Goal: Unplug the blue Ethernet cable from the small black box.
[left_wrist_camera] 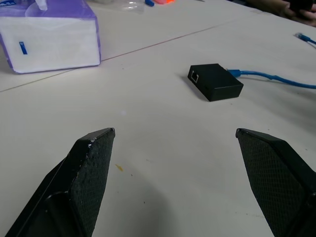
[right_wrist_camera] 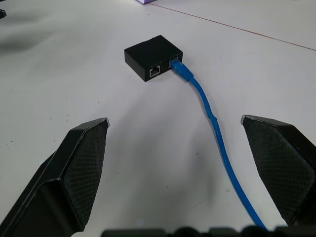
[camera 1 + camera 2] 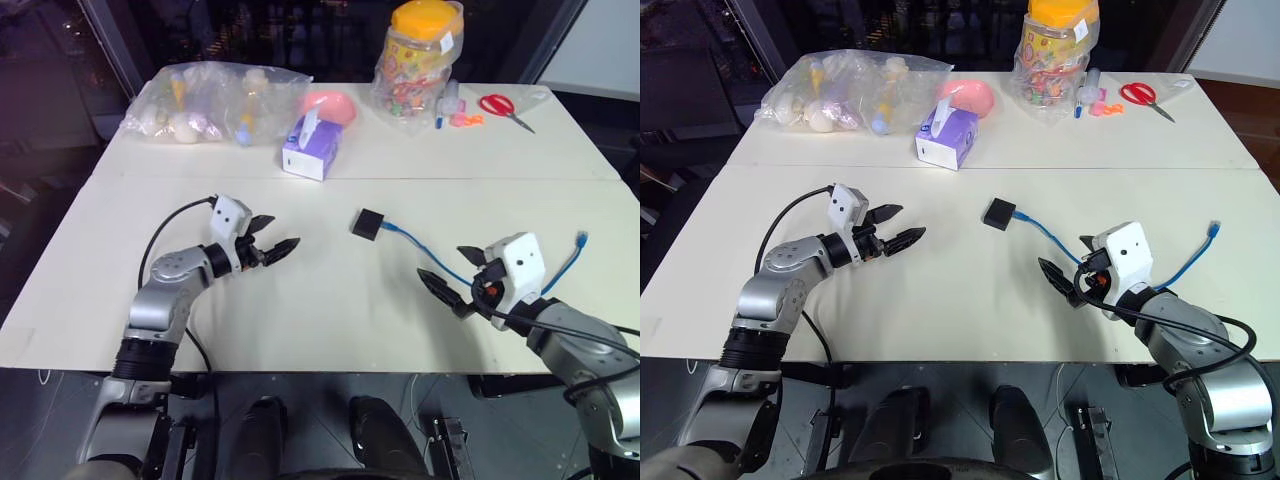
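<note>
Now | blue Ethernet cable [image 2: 207,106] plugged into small black box [image 2: 153,55] | both grippers empty (jaws spread)

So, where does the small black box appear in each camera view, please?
Left eye view: the small black box lies mid-table, between the two arms.
Right eye view: mid-table, below the tissue box.
Left wrist view: upper right of centre, beyond the open jaws.
Right wrist view: upper centre, two sockets facing the camera.
Shared landmark: the blue Ethernet cable, plugged into the box in every view.
</note>
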